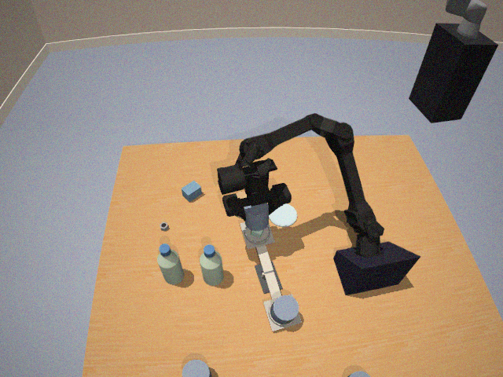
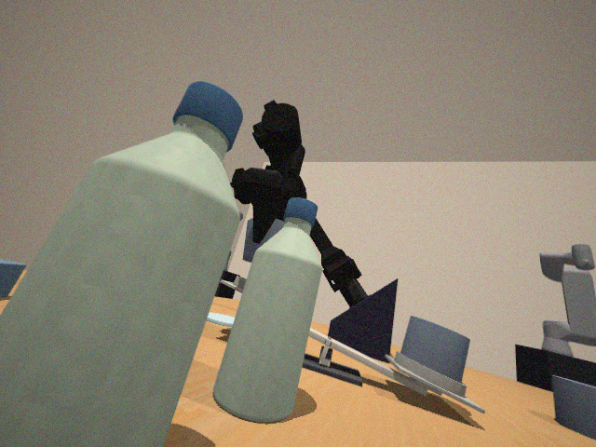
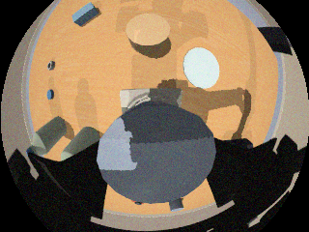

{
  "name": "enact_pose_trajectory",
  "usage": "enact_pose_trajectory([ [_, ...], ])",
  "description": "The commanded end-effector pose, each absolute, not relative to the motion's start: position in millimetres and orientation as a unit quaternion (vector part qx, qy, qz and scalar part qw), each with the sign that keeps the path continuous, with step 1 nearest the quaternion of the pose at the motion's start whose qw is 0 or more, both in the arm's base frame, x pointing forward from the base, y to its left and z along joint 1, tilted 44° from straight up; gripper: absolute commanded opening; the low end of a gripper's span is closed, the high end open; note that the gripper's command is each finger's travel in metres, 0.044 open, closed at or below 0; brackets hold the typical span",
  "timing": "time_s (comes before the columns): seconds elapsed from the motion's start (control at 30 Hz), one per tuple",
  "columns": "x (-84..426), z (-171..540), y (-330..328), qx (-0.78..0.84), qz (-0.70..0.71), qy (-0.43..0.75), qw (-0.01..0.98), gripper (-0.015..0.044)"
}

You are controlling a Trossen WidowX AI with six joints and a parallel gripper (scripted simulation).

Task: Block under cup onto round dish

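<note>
Small box: a blue box (image 1: 192,190) sits far left on the tabletop (image 1: 365,182), apart from my work; I leave it alone.
Nut: a small dark nut (image 1: 163,225) lies below it, also out of the way.
Bottles: two green bottles (image 1: 170,265) stand side by side, left of the balance.
Balance: the balance (image 1: 269,271) is tipped, its near end down under the untouched cup (image 1: 284,308), its far end up.
Gripper: my gripper (image 1: 256,214) is closed on the lifted cup (image 1: 256,219), its jaws held wide by the cup's body, well above the far pad.
Block: I think the greenish shape on the far pad is the block (image 1: 255,233), directly under the lifted cup; it is small and I cannot be certain.
Dish: the round dish (image 1: 283,215) lies just right of the far pad, close to the lifted cup.
Step in hand: I judge the cup lift is done and the block uncovered.
Next move: I must carry this cup away from the dish, set it down clear of the other cup, then return for the block.
</note>
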State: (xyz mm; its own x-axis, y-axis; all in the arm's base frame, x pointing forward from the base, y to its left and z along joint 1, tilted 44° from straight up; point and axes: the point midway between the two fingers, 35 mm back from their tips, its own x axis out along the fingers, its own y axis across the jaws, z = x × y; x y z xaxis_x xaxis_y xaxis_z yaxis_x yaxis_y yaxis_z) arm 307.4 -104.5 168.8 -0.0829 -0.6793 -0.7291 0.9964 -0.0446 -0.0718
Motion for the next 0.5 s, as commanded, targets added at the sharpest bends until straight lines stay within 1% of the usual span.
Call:
enact_pose_trajectory([
  [0.0,309.2,175.9,-98.3,0.266,-0.67,0.296,0.627,0.0],
  [0.47,307.1,189.5,-86.3,0.264,-0.671,0.295,0.627,0.0],
])
